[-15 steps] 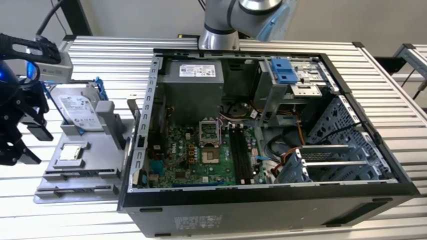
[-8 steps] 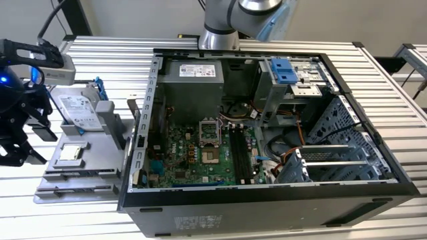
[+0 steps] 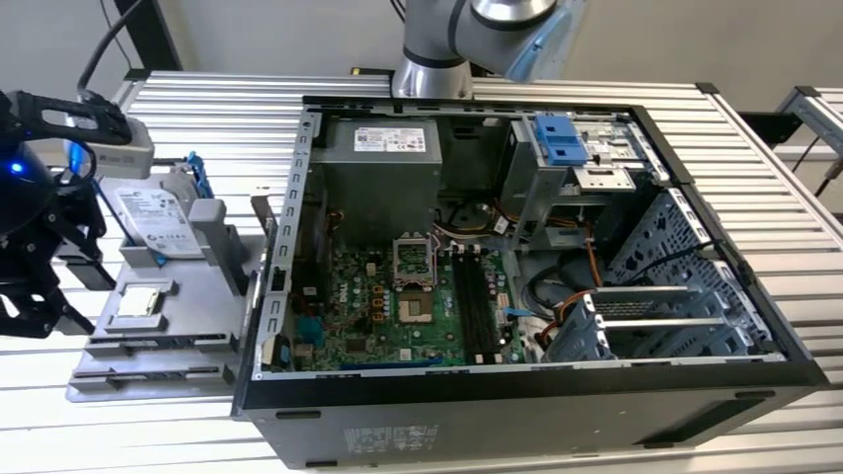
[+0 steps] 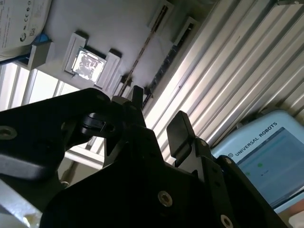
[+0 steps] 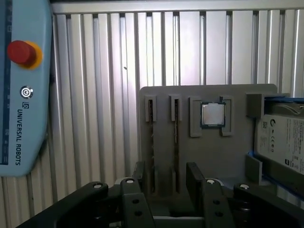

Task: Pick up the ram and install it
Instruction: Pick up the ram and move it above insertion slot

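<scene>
The ram (image 5: 176,142) is sitting on its thin edge in a slot of the grey holder (image 5: 213,156) on the counter (image 5: 95,118), not yet picked up or put in the computer case (image 3: 527,425), and the gripper (image 5: 167,183) is hanging just above it with its jaws spread and holding nothing.

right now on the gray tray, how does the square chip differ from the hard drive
The square chip is small and square; the hard drive is much larger and rectangular. The square chip has a bare silvery top; the hard drive carries a white printed label. The square chip lies in a recess of the gray tray; the hard drive sits in blue brackets. Both rest on the same tray.
</scene>
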Controlling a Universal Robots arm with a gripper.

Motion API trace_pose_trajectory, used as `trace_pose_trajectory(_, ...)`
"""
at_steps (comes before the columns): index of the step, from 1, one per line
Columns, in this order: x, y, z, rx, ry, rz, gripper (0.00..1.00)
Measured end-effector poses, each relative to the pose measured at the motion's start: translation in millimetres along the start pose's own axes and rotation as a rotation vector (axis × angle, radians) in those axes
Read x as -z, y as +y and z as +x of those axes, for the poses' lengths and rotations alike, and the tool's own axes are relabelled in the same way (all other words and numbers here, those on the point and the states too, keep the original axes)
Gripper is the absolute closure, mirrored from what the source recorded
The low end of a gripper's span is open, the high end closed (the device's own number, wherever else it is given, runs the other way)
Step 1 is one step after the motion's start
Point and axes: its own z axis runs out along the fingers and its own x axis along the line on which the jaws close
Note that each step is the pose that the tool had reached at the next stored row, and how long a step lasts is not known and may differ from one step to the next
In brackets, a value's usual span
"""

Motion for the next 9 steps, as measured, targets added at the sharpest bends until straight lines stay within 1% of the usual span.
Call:
trace_pose_trajectory(4, -0.6, 0.0, 0.0, 0.0, 0.0001, -0.0001, 0.0)
trace_pose_trajectory(9, -6.5, -0.2, 0.9, 0.0, 0.0001, 0.0, 0.0)
